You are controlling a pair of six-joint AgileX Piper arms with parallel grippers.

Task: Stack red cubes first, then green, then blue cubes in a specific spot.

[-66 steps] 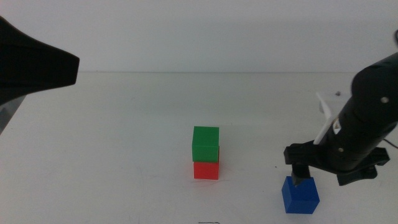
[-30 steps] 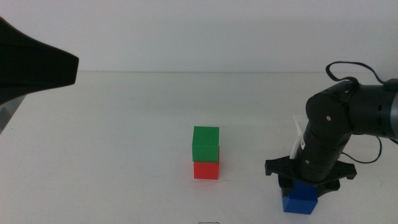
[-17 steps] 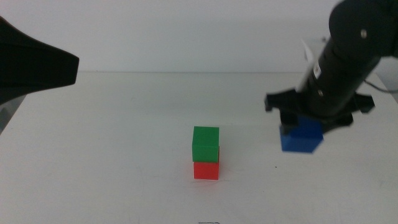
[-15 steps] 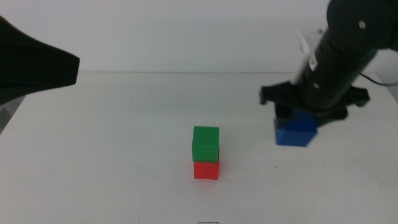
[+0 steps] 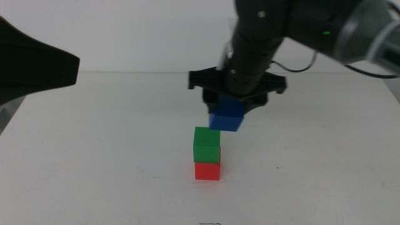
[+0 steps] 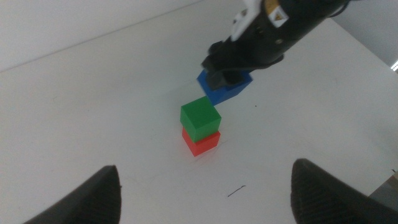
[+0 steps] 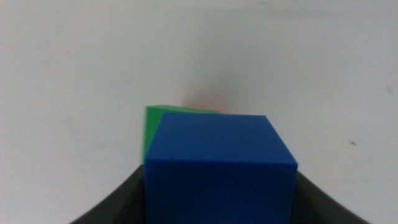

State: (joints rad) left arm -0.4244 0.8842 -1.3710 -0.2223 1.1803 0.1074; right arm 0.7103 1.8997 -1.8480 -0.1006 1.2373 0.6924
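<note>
The green cube [image 5: 207,144] sits on the red cube [image 5: 207,170] as a two-high stack near the table's middle. My right gripper [image 5: 236,100] is shut on the blue cube [image 5: 226,117] and holds it in the air, just above and slightly right of the green cube's top. In the right wrist view the blue cube [image 7: 221,168] fills the space between the jaws, with a strip of the green cube [image 7: 153,127] showing beyond it. The left wrist view shows the stack [image 6: 200,127] and the blue cube [image 6: 219,93]. My left gripper [image 6: 204,169] is open and empty, back from the stack.
The left arm's dark body [image 5: 34,65] hangs at the far left, high above the white table [image 5: 112,156]. The right arm [image 5: 294,25] reaches in from the upper right. A small dark mark [image 6: 236,190] lies on the table near the stack.
My right gripper closed on the blue cube at the front right, lifted it, and carried it left to just above the green cube. The stack and the left arm have not moved.
</note>
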